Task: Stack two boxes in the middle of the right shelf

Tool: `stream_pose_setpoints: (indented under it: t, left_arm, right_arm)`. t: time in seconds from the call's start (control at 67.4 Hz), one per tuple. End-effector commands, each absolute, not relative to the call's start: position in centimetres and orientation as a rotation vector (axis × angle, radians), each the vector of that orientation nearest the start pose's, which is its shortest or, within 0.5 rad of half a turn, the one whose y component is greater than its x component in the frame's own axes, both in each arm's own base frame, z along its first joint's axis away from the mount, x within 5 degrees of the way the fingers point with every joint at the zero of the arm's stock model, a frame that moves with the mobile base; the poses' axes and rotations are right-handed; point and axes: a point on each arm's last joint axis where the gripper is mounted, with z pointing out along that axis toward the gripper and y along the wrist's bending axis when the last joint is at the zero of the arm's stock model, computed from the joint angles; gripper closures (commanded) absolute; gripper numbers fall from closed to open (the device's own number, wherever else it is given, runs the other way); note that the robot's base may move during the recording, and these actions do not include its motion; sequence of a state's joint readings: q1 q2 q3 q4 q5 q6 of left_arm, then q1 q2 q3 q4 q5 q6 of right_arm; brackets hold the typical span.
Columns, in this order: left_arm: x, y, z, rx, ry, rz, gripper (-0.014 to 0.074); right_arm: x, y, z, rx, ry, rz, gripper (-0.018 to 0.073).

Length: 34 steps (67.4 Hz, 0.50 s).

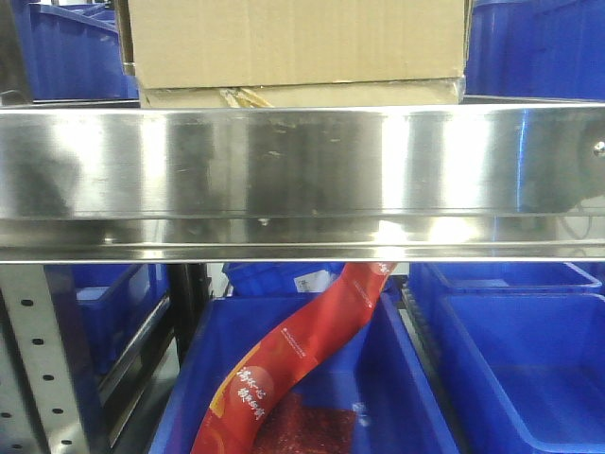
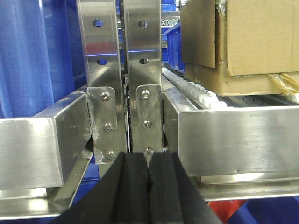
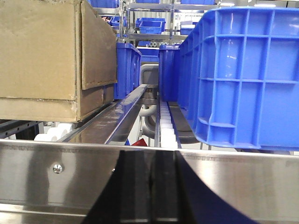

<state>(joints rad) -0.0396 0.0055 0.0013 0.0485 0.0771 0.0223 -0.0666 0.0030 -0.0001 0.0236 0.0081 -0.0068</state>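
The tall cardboard box, its flaps folded down outside, stands on the steel shelf (image 1: 302, 170) behind its mirror-like front rail. In the left wrist view the tall box (image 2: 254, 32) is at the upper right. My left gripper (image 2: 148, 159) is shut and empty, low in front of the grey uprights (image 2: 142, 56), left of the box. In the right wrist view the tall box (image 3: 42, 51) sits at the left. My right gripper (image 3: 150, 154) is shut and empty, in front of the rail (image 3: 70, 172).
A large blue bin (image 3: 247, 74) stands on the shelf just right of the box, with more blue bins (image 3: 127, 70) behind. Blue bins (image 1: 66, 47) flank the box on the left too. Below the shelf, a bin (image 1: 312, 378) holds a red package (image 1: 302, 350). White rollers (image 3: 167, 130) line the shelf.
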Motion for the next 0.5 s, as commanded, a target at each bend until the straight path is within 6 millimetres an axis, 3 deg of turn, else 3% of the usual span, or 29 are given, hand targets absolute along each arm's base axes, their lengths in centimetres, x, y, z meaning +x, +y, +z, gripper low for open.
stream_pose_setpoints:
  t: [0.0, 0.49]
  left_arm:
    - [5.64, -0.22, 20.77, 0.090, 1.542, 0.027, 0.0707]
    - [5.64, -0.22, 20.77, 0.090, 1.542, 0.027, 0.0707]
  right_arm:
    - [5.59, -0.41, 21.46, 0.065, 1.467, -0.046, 0.0727]
    - [5.59, -0.41, 21.46, 0.065, 1.467, -0.046, 0.0727]
